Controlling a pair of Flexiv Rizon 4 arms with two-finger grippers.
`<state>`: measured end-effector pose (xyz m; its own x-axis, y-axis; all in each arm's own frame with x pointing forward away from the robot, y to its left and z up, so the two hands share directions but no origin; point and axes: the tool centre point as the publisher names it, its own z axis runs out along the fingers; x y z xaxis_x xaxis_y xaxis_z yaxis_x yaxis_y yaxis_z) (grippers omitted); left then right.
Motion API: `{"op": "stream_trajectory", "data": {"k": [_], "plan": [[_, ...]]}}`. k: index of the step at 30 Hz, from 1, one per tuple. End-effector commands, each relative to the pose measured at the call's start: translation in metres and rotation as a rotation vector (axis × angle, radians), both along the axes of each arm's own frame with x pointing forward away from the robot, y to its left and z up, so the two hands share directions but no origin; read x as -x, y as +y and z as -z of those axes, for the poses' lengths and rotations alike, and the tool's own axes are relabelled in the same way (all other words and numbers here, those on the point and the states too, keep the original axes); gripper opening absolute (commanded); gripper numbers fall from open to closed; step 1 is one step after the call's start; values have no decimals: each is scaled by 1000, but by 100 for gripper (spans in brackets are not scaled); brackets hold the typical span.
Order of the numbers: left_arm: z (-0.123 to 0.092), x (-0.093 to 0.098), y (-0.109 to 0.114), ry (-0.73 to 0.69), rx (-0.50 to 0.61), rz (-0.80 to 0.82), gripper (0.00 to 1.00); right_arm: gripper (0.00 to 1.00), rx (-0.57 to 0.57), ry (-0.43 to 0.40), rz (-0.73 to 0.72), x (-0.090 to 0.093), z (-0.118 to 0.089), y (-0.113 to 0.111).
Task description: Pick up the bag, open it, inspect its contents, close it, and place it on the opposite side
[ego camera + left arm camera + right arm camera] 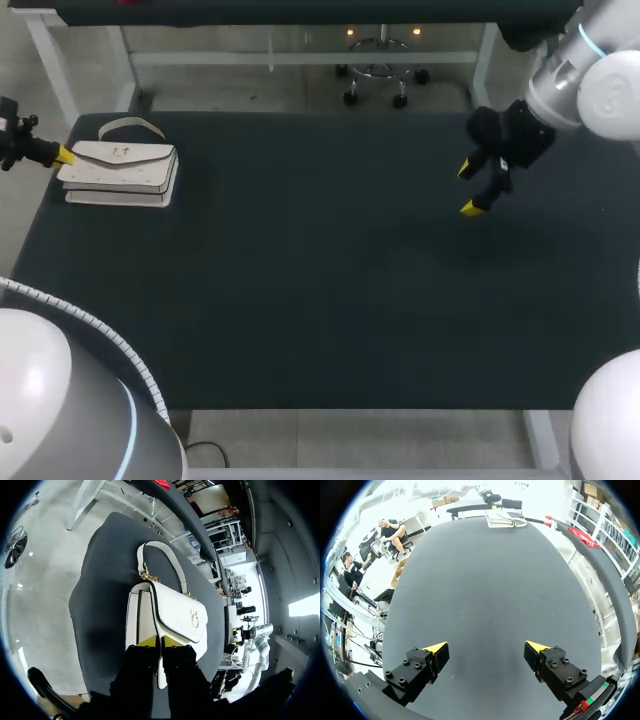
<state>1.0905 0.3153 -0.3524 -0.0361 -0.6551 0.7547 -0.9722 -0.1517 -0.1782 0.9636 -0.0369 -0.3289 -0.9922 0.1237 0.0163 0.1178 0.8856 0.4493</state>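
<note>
At the far left end of the desk (300, 300), your bag (120, 170) lies flat, its handle (130, 126) resting on the side toward the desk's back edge. Its long axis runs left to right across the desk, and that is the line to keep in mind. Your left fingers (64, 155) sit right at the bag's left short end, pointing along that axis toward the bare desk on the right.

From the left wrist you see the bag stretching ahead of the fingers. The two yellow tips stand almost together, with a thin white edge of the bag's near end showing between them. I read that as a pinch on the bag, one tip on either side.

Your right fingers (470, 208) hang above the desk's right half, spread wide with nothing between them. From that wrist the bag shows only at the far end of the desk, well apart.

So the left arm is plainly the nearer one, and the one that has the bag. The opposite side lies along the bag's own length, so a lift and carry that way would likely bring its free right end toward the right fingers first. Expect the bag to sag or swing from a hold on one end only.
</note>
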Motion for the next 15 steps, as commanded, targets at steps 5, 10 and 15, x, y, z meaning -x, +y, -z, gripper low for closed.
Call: {"op": "stream_trajectory", "data": {"k": [5, 10, 15], "plan": [[5, 27, -37, -51, -4, -101, 0, 100, -1, -1, -1, 0, 1, 0], [3, 40, -59, -73, -8, -147, 0, 100, -1, -1, -1, 0, 1, 0], [-6, 49, -74, -91, -19, -194, 0, 100, -1, -1, -1, 0, 1, 0]]}}
